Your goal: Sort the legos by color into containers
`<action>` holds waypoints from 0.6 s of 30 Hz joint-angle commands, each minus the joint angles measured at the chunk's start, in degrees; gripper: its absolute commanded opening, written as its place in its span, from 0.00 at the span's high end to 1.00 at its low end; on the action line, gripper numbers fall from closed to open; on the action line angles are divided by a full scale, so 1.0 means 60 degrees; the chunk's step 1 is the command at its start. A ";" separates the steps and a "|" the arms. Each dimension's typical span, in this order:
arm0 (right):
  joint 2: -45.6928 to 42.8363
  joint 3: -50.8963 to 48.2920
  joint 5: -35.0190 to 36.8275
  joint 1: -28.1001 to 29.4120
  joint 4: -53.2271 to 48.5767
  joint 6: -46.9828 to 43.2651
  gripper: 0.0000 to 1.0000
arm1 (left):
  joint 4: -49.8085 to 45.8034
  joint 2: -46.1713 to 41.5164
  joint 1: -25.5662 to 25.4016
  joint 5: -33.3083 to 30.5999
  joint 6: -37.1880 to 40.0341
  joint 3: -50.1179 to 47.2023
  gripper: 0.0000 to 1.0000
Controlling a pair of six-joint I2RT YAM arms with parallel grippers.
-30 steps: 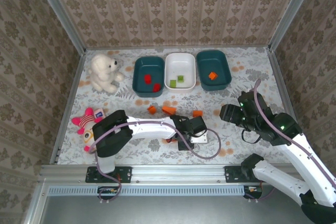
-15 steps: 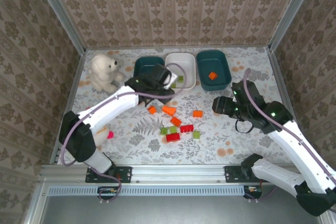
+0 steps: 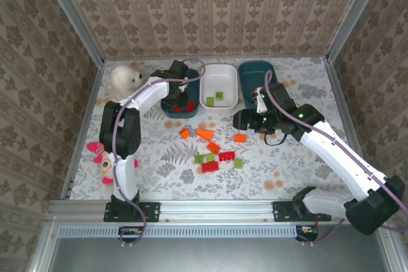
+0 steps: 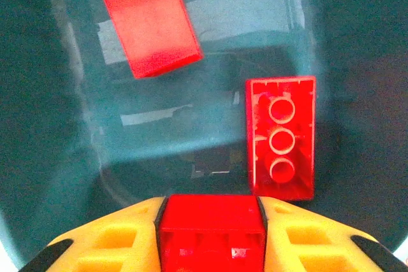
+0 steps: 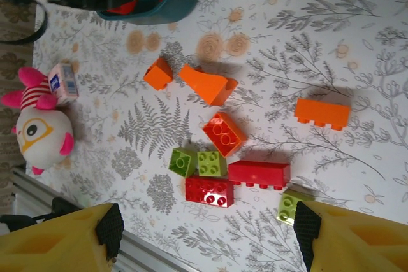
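The left gripper (image 4: 210,222) clamps a red brick (image 4: 211,237) — inside the teal tub (image 4: 38,125), seemingly; right gripper (image 5: 204,234) gapes.

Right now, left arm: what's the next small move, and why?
Probably open the left gripper and let its red brick drop. The jaws are clamped on that brick right over the floor of the dark teal tub, where two other red bricks lie. The colour matches, so no further travel looks needed.
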 commanded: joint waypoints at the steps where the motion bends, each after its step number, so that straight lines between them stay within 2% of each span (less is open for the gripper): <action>1: 0.0128 0.0299 -0.0418 -0.0060 0.0204 -0.0249 0.26 | -0.0561 0.0476 -0.0043 0.0076 -0.0162 0.0652 0.65; 12: 0.0267 0.0172 -0.0519 -0.0098 0.0172 -0.0205 0.26 | -0.0424 0.1220 0.0321 -0.0080 -0.0171 0.0994 0.63; 15: 0.0282 0.0138 -0.0564 -0.0104 0.0203 -0.0177 0.26 | -0.0469 0.1372 0.0320 0.0052 -0.0111 0.1129 0.58; 18: 0.0333 0.0135 -0.0565 -0.0104 0.0190 -0.0201 0.25 | -0.0551 0.1357 0.0291 0.0091 -0.0188 0.1181 0.48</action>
